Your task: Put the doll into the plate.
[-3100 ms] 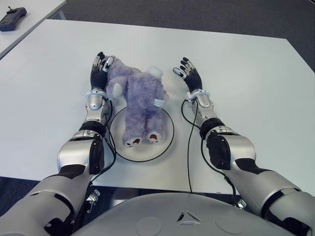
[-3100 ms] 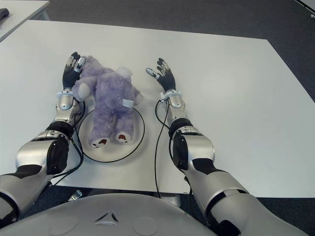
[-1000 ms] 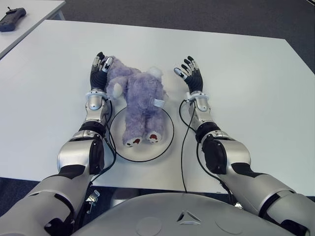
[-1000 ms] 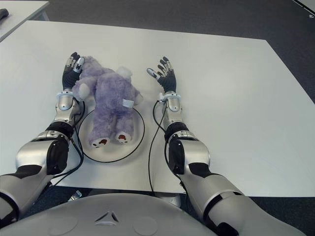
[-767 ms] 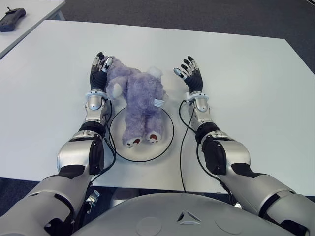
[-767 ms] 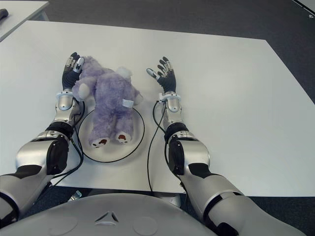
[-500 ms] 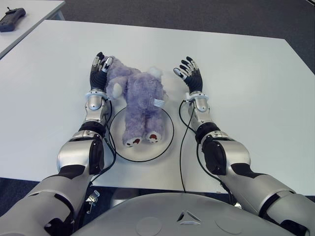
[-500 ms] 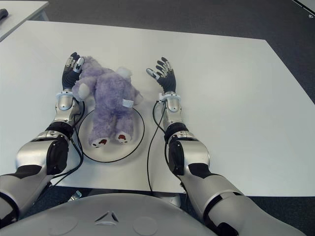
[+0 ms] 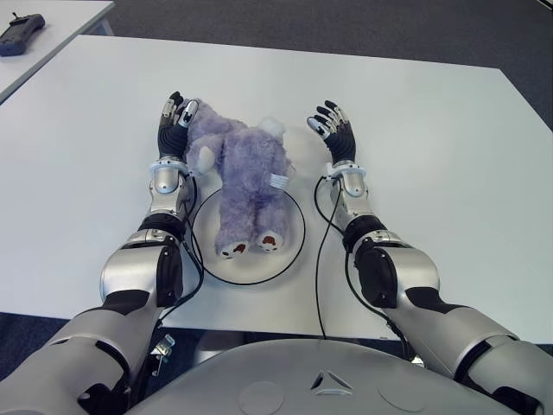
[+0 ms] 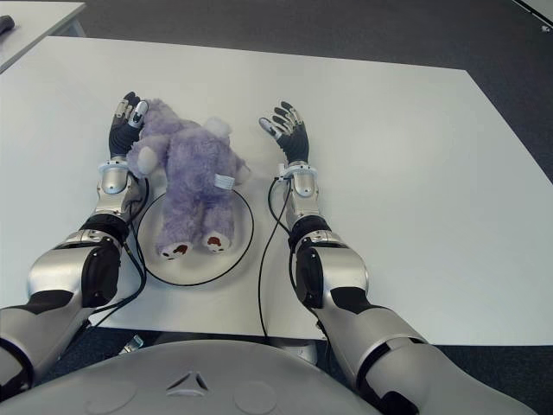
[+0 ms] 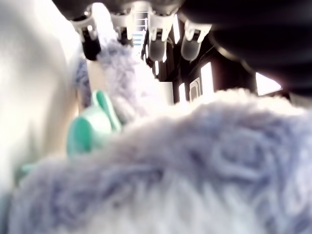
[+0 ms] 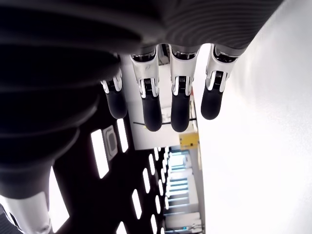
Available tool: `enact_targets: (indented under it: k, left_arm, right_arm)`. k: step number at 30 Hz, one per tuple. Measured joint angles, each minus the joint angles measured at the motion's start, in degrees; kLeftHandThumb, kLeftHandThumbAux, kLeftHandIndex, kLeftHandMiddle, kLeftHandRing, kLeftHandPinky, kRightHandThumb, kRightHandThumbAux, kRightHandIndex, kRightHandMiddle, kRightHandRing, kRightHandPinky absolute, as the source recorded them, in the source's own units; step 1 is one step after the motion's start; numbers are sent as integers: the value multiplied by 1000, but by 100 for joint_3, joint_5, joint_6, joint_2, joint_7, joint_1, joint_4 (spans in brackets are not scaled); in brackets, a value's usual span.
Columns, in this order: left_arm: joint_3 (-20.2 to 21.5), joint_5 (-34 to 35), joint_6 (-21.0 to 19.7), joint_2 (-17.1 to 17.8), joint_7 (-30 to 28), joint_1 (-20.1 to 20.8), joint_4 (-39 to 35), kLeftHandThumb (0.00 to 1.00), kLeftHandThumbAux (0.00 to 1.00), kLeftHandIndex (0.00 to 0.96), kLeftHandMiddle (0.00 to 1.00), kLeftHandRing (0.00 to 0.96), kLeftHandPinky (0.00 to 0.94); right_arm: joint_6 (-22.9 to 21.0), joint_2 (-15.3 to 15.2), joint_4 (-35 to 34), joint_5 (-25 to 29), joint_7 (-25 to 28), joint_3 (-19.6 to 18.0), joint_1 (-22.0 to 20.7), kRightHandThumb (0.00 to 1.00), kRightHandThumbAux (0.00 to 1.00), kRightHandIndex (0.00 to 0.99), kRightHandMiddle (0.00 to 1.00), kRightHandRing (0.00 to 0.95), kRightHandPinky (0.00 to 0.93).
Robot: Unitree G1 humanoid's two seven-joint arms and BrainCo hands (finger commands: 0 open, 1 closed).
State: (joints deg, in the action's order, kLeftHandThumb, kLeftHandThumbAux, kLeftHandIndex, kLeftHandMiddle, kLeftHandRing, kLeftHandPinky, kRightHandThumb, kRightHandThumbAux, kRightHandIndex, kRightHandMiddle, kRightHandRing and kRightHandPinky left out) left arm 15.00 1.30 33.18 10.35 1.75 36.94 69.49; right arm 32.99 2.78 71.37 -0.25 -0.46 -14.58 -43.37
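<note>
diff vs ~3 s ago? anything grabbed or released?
Only the right hand moved: it drifted slightly to the robot's right, farther from the doll, its fingers open and holding nothing. Its forearm swung in toward the body. Nothing was grasped or released. The left hand is unchanged, open against the doll's head side. The doll lies as before, legs on the plate, head past the far rim.

The doll [image 9: 245, 169] is lilac-purple plush with a paler, whitish ear and paw, dark red soles and a small white tag. Beneath it the plate [image 9: 292, 232] is white with a thin black rim, on a plain white table [image 9: 432, 138]. In the left wrist view something mint green, perhaps a trim, shows beside the doll's fur.
</note>
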Motion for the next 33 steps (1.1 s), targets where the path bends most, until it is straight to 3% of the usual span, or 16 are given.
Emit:
enact_targets:
  k: [33]
  left_arm:
    - [-2, 34, 6, -3, 0, -1, 0, 0, 444, 46, 70, 17, 0]
  right_arm:
    - [-18, 7, -1, 54, 166, -180, -7, 16, 748, 145, 239, 230, 208]
